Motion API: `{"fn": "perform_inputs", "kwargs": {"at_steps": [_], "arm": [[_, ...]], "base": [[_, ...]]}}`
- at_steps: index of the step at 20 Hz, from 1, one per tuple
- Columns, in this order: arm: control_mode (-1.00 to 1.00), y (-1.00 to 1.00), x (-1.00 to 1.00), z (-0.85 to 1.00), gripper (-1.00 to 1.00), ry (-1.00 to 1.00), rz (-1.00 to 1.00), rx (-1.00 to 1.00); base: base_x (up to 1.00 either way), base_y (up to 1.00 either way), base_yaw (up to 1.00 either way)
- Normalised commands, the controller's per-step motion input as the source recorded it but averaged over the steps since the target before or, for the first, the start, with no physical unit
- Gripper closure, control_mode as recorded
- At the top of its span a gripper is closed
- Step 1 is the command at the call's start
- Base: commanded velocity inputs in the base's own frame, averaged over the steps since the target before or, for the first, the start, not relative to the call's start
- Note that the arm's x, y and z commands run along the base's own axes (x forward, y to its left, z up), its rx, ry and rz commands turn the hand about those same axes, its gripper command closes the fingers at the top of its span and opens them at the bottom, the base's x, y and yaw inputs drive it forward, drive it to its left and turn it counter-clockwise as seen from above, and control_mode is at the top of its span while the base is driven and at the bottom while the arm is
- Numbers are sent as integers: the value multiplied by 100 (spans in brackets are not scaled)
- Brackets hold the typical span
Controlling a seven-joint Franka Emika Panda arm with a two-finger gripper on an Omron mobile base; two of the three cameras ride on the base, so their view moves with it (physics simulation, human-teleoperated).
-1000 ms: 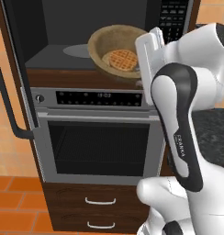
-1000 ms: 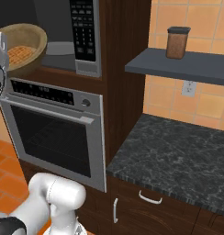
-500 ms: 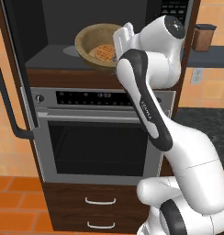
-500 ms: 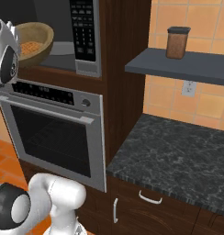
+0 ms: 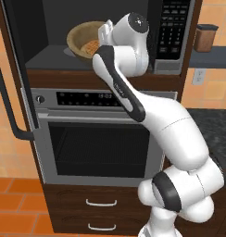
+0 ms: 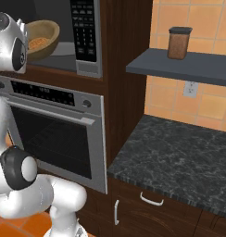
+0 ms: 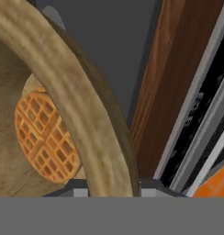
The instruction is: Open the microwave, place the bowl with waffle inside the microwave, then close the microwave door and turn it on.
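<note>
The microwave (image 5: 170, 41) stands open, its door (image 5: 20, 69) swung out to the left with the black bar handle (image 5: 7, 92) facing me. My gripper (image 5: 104, 31) is shut on the right rim of the tan wooden bowl (image 5: 82, 37), which hangs tilted inside the grey cavity, above its floor. The waffle (image 5: 91, 47) lies in the low side of the bowl. In the hand view the bowl's rim (image 7: 81, 105) runs down between my fingertips (image 7: 75, 187), and the waffle (image 7: 45, 137) sits to its left. From the right, the bowl (image 6: 43, 34) shows beside the keypad (image 6: 82, 28).
A silver oven (image 5: 101, 139) with a bar handle sits right below the microwave, and two drawers (image 5: 101, 213) lie under it. To the right are a dark stone counter (image 6: 179, 162) and a grey shelf (image 6: 189, 67) carrying a brown canister (image 6: 178, 42).
My arm has stretched forward and carried the bowl up and to the left, from the cavity's mouth deeper into the microwave. The grip on the rim is unchanged.
</note>
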Motion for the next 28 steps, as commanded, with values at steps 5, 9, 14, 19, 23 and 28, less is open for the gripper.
{"fn": "perform_inputs", "kwargs": {"at_steps": [5,9,14,19,23,28], "arm": [[-100,4,87,0,100,5,-6,0],[-100,0,74,0,100,0,-10,0],[-100,0,76,0,100,1,-9,0],[-100,0,64,0,100,4,-6,0],[-100,0,17,-1,-100,-3,-5,0],[-100,-7,0,-5,-100,-10,-5,0]], "base": [[0,0,0],[0,0,0],[0,0,0],[0,0,0],[0,0,0],[0,0,0]]}}
